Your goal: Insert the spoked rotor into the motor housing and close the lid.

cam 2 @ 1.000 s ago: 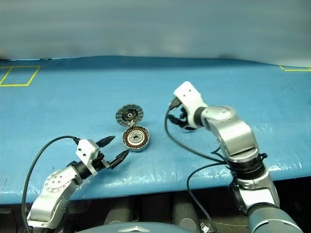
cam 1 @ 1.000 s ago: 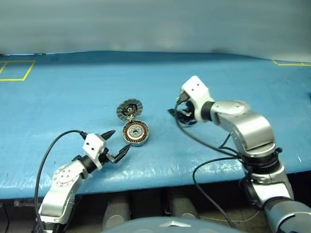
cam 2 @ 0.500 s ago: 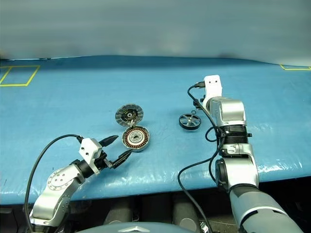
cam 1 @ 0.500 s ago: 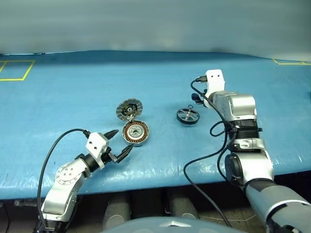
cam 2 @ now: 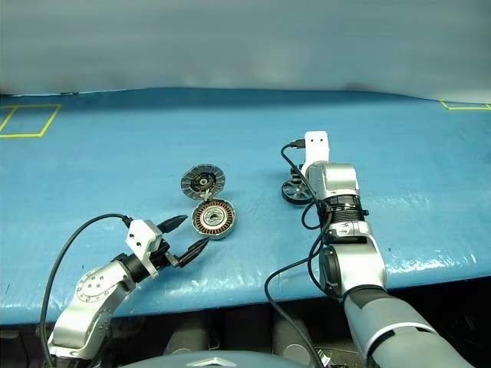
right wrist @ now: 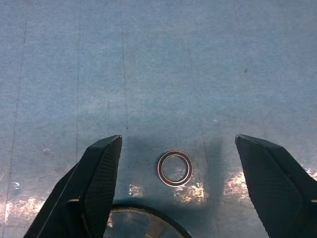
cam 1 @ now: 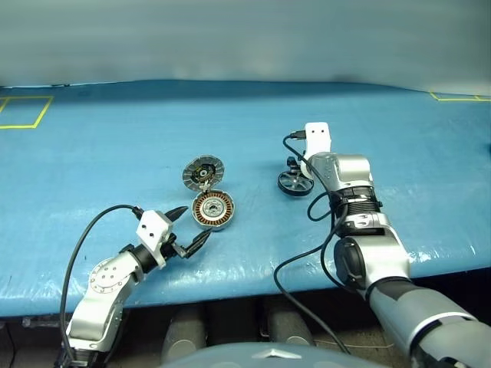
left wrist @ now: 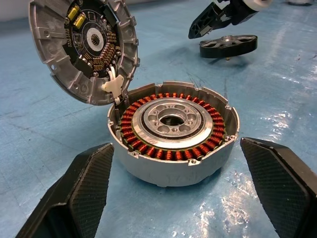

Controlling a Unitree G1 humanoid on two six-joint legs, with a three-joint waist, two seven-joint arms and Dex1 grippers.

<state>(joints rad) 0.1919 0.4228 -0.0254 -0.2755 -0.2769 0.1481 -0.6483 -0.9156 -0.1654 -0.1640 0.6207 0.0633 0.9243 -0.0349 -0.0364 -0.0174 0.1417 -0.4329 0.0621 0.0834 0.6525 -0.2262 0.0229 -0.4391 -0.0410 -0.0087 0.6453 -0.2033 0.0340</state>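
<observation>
Blue table [cam 1: 115,138] bears dark spoked rotor [cam 1: 294,182], apparently flat, silvery hub.

No words, numbers, labels or signs could be read on anything. The small board inside the lid [left wrist: 88,47] had tiny parts on it, but no letters on them were clear enough to read.
</observation>
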